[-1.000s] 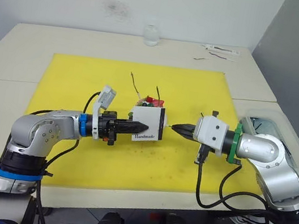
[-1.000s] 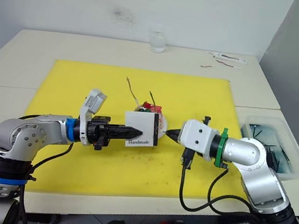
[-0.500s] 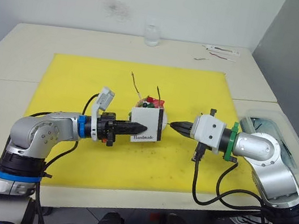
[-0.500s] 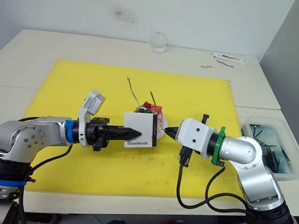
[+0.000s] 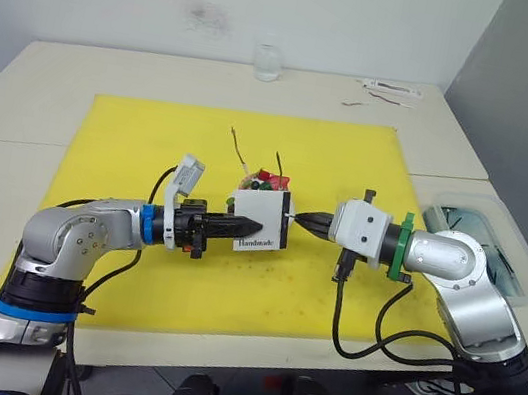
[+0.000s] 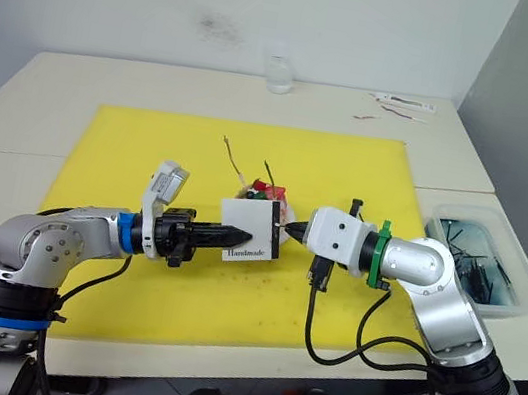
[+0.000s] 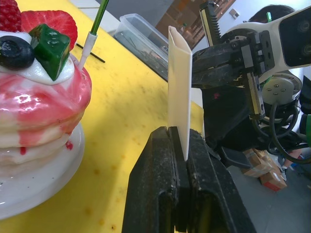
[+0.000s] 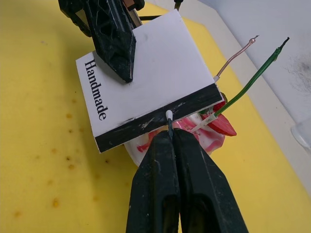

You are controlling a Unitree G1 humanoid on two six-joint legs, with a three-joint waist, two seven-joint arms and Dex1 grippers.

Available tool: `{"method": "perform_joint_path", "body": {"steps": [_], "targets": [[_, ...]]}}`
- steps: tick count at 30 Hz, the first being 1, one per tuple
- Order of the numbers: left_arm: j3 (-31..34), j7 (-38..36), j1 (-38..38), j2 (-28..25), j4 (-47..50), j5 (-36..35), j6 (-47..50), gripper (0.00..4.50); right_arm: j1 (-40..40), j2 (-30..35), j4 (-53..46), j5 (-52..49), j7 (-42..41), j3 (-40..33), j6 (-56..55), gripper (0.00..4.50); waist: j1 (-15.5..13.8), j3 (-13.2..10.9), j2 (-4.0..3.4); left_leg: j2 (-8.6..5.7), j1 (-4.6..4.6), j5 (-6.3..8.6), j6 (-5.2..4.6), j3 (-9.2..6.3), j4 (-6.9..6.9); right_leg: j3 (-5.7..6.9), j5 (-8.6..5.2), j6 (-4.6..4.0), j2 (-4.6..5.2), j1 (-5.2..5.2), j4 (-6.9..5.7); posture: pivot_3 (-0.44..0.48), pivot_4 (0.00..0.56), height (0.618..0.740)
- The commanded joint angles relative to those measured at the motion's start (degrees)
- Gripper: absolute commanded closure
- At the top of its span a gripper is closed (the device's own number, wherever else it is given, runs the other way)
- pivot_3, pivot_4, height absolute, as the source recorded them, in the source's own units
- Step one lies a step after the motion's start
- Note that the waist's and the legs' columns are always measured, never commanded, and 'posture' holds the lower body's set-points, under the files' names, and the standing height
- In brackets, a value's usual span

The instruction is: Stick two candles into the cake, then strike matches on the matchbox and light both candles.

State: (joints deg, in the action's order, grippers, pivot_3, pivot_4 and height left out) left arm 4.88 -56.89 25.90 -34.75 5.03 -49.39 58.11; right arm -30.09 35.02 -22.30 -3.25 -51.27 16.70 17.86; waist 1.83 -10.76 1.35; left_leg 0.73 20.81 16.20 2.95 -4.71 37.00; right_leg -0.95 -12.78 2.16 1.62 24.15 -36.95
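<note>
My left gripper (image 5: 249,225) is shut on the white matchbox (image 5: 262,220), holding it upright in front of the cake (image 5: 269,179) with "Handmade" print facing me. The box's black strip (image 8: 160,120) faces my right gripper (image 5: 307,221), which is shut on a thin match (image 8: 169,122). The match's white tip touches the strip. Two candles stand in the pink-and-white cake (image 7: 34,111): a green one (image 8: 250,80) and a pale one (image 8: 233,59). The cake's plate (image 7: 43,179) rests on the yellow mat (image 5: 142,137).
A clear plastic bin (image 5: 488,240) with dark items sits off the mat at the right. A small glass jar (image 5: 267,61) and a flat packet (image 5: 394,89) lie at the table's far edge.
My right gripper has moved left with the match until its tip meets the matchbox's black strip. The left gripper and matchbox have barely moved.
</note>
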Motion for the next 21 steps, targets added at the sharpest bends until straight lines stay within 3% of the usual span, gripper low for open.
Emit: {"method": "perform_joint_path", "body": {"steps": [1, 6, 9, 13, 17, 21], "targets": [[1.2, -0.3, 0.5, 0.3, 1.5, -1.7, -0.1, 4.50, -1.6, 0.4, -1.3, 1.9, -0.2, 0.9, -0.4, 4.48, 0.0, 0.0, 0.00, 0.00, 0.00, 0.00, 0.00, 0.00, 0.00, 0.00, 0.00, 0.00, 0.00, 0.00, 0.00, 0.000, 0.150, 0.740], [1.9, 0.1, 1.0, 1.3, 1.5, -2.8, 0.4, 4.50, -2.2, 2.3, -0.1, 5.8, -2.8, 4.7, -1.3, 4.48, 0.0, 0.0, 0.00, 0.00, 0.00, 0.00, 0.00, -0.01, 0.00, 0.01, 0.00, 0.00, 0.00, 0.00, 0.00, 0.000, 0.150, 0.740], [5.4, 2.2, 2.9, 3.5, 0.4, -6.8, 2.7, 4.50, -1.3, 8.2, -2.6, 5.0, -11.8, 7.7, -1.9, 4.48, -0.1, 0.0, 0.01, -0.01, 0.00, 0.00, 0.00, 0.00, 0.01, 0.01, 0.00, 0.00, 0.01, -0.01, 0.01, 0.000, 0.150, 0.740], [9.6, 6.2, 5.7, 5.6, -1.6, -12.2, 6.0, 4.50, -0.9, 11.9, -8.2, -4.8, -17.3, 2.5, 6.1, 4.48, -0.2, 0.0, 0.06, -0.03, 0.05, 0.00, 0.00, -0.06, 0.04, 0.06, 0.00, 0.01, 0.03, -0.03, 0.04, 0.000, 0.150, 0.740], [9.1, 6.8, 3.7, 4.3, 0.3, -12.3, 7.2, 4.50, -2.3, 12.5, -7.0, -6.4, -15.3, -2.1, 8.1, 4.48, 0.4, 0.0, 0.04, -0.03, -0.08, 0.00, 0.00, 0.00, 0.04, -0.02, 0.01, 0.03, 0.03, -0.07, 0.00, 0.000, 0.150, 0.740], [5.5, 5.7, 1.6, 2.1, 2.3, -8.4, 5.5, 4.50, -4.4, 8.7, -5.0, -5.0, -9.9, -4.2, 7.2, 4.48, 0.3, 0.0, 0.05, -0.01, -0.08, 0.00, 0.00, -0.07, 0.03, 0.04, 0.02, 0.01, -0.01, -0.06, -0.06, 0.000, 0.150, 0.740]]}}
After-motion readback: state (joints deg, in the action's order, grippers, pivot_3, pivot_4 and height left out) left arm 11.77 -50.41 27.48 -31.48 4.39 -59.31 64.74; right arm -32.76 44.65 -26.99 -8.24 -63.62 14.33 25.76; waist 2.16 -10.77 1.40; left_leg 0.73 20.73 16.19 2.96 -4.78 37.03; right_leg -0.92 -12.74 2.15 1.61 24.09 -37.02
